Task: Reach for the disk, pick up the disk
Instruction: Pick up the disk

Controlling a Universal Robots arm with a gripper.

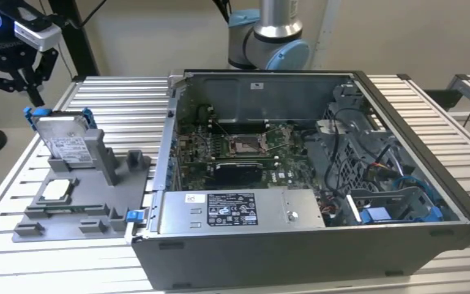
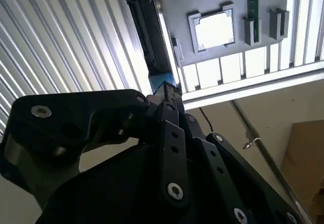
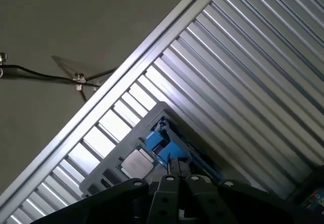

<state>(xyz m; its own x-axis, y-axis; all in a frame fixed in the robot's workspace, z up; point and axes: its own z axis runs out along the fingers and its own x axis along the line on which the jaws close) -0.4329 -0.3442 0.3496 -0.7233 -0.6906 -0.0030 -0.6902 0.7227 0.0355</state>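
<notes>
Disk is stood on edge, label facing the exterior camera, in a slot of the grey fixture. The slot is at the fixture's far corner on the exterior view's left. The fixture is laid on the slatted table, near the table's edge on the exterior view's left and just beside the open case. A chip is seated in a recess of the fixture, nearer the camera than the disk.

The gripper is held just above the disk's upper corner on the exterior view's left, close to the blue rail. No contact is seen. Whether the tool is open or closed cannot be told. Nothing is seen to be carried, and the disk is not yet lifted.

Handling, as judged:
- The body is taken to be rigid metal, fairly heavy for its size, with smooth faces that may slip under a light grip.
- It is likely to be sensitive to shock; knocks against the slot walls are to be avoided.
- The exposed upper part is the accessible hold. The two flat faces are best clamped there, between the rails.
- The rails are plastic and may flex, so they are judged a poor hold.
</notes>
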